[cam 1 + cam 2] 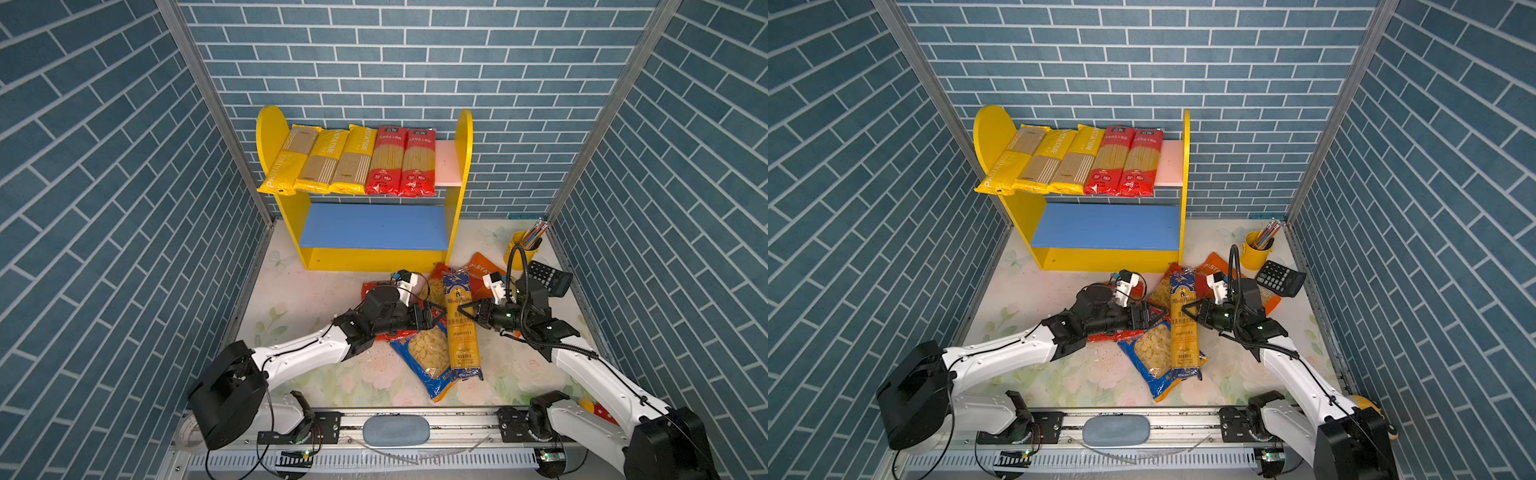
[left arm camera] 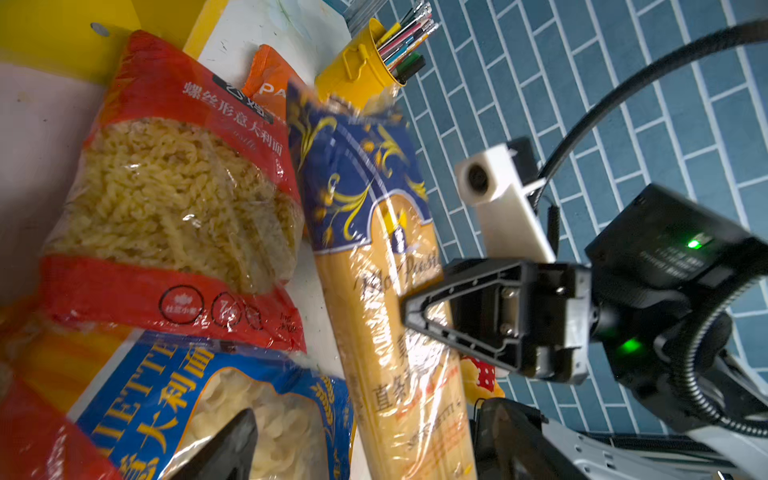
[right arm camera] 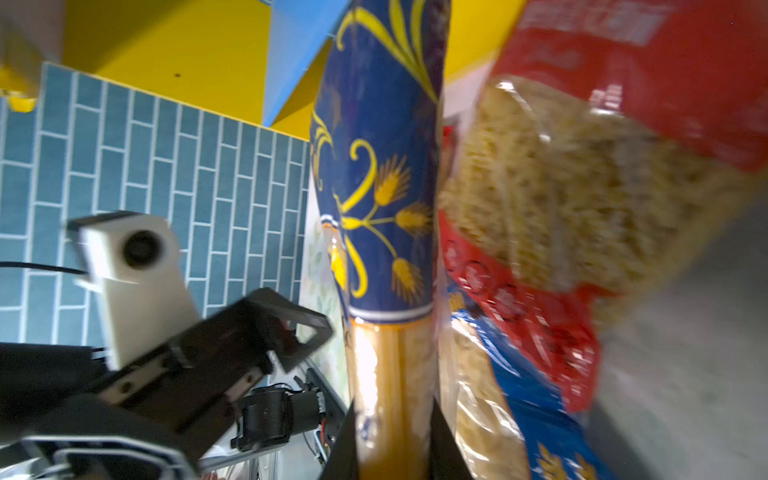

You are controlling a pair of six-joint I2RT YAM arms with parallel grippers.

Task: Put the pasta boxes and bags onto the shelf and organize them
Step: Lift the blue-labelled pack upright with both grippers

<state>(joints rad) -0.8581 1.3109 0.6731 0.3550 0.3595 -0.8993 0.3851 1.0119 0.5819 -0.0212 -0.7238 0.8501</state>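
Note:
A dark-blue spaghetti pack (image 1: 459,328) is held up in the air lengthwise over a pile of pasta bags on the table: a blue shell-pasta bag (image 1: 428,357), a red fusilli bag (image 2: 166,199) and an orange bag (image 1: 484,270). My right gripper (image 3: 395,453) is shut on the spaghetti pack (image 3: 382,187) from its right side. My left gripper (image 2: 370,449) stands open on the opposite side, its fingers wide around the pack (image 2: 374,249). The shelf (image 1: 463,137) at the back carries three yellow and two red spaghetti packs (image 1: 386,162) on its pink upper board; its blue lower board (image 1: 374,224) is bare.
A yellow pencil cup (image 1: 524,245) and a black calculator (image 1: 548,278) stand at the back right by the wall. A red-dotted plush toy (image 1: 598,409) lies behind the right arm near the front rail. Another red bag (image 1: 368,289) lies under the left arm.

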